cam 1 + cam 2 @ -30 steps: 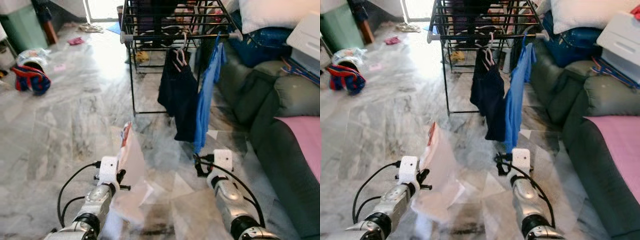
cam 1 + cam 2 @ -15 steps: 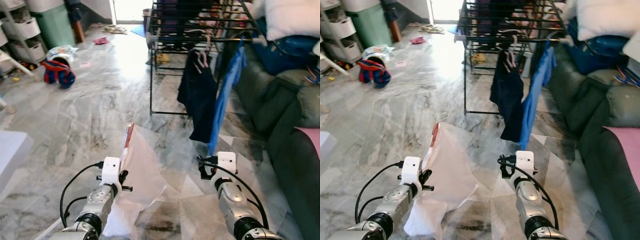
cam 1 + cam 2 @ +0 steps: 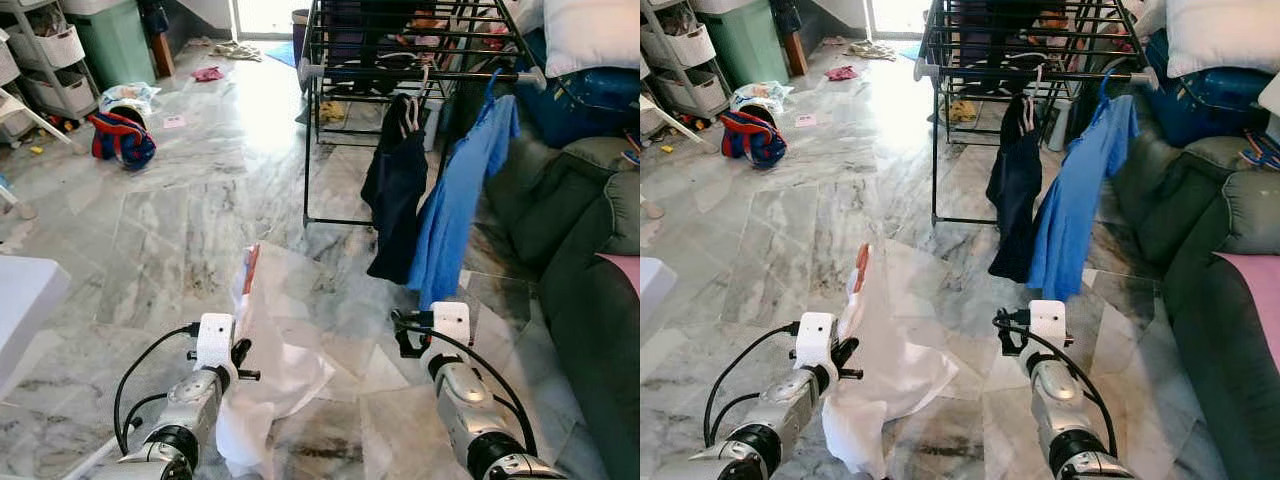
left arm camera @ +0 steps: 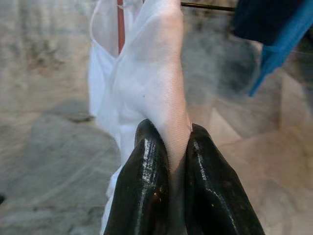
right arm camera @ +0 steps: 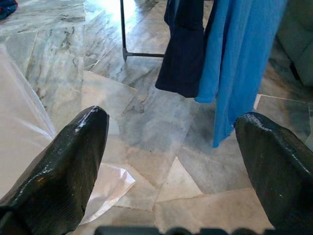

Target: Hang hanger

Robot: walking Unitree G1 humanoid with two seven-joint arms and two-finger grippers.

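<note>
- My left gripper (image 4: 168, 161) has its two black fingers (image 4: 142, 186) pinching a fold of the thin white garment (image 3: 275, 350), which hangs on a reddish-orange hanger (image 3: 251, 268) whose top pokes up above the cloth, just ahead of those fingers.
- The white cloth drapes from the pinch towards the grey marble floor (image 3: 160, 230), between my two arms.
- My right gripper (image 5: 171, 147) holds nothing; its fingers (image 5: 63, 161) are spread wide, pointing at the floor.
- Ahead of the right fingers stands the black metal drying rack (image 3: 400, 60); from its front bar hang a dark navy garment (image 3: 395, 195) and a bright blue shirt (image 3: 455, 210), side by side and touching.
- To the right of the right gripper is a dark green sofa (image 3: 590, 270) with a white pillow (image 3: 1220, 35) on top.
- Far ahead and left of the left fingers lie a red-and-blue bag (image 3: 122, 140) and a green bin (image 3: 115, 40).
- I can read no label or writing on anything.
- The left wrist view gives the pinch up close, cloth squeezed between the fingertips; the head views give the whole drape and the rack.
- The right wrist view gives the lower hems of the navy and blue garments and one rack leg (image 5: 122, 29).
</note>
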